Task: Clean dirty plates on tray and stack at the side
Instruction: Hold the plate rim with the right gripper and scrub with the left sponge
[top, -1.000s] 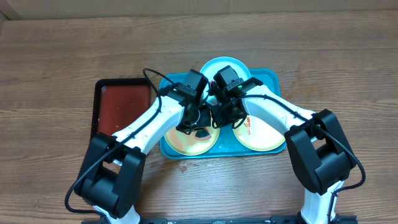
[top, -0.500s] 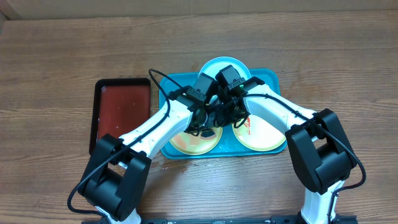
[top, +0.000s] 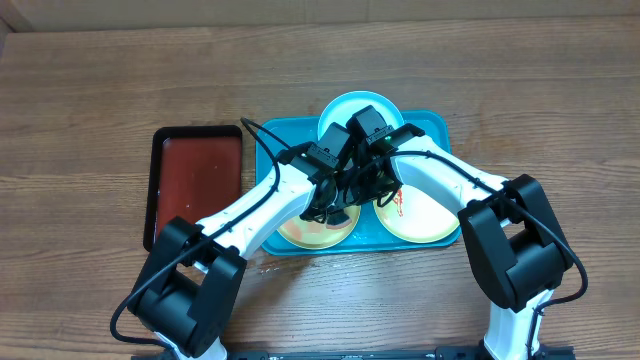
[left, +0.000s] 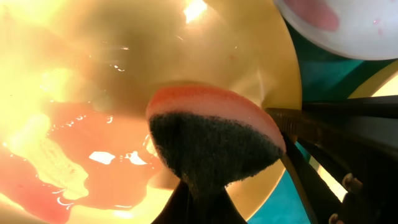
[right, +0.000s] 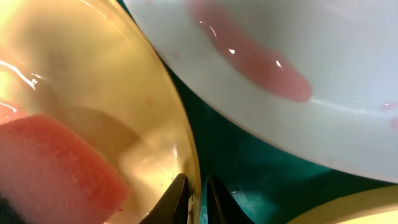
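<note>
Farthest left sits the dark red tray (top: 197, 180), with the blue tray (top: 430, 125) just beside it. On the left yellow-green plate (left: 124, 74), smeared with red sauce (left: 81, 168), the left gripper (left: 200, 202) is clamped on a pink-and-black sponge (left: 214, 134) pressed to its surface. The right gripper (right: 196, 196) pinches that plate's rim narrowly, with the light blue plate (right: 298, 62) just beyond and the right yellow-green plate (top: 425, 215) further right.

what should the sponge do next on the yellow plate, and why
Probably wipe the pink dark-backed sponge across the red sauce smear on the round yellow-green plastic plate: the sauce lies beside the sponge, unwiped, while the right gripper pinches that plate's rim.
</note>
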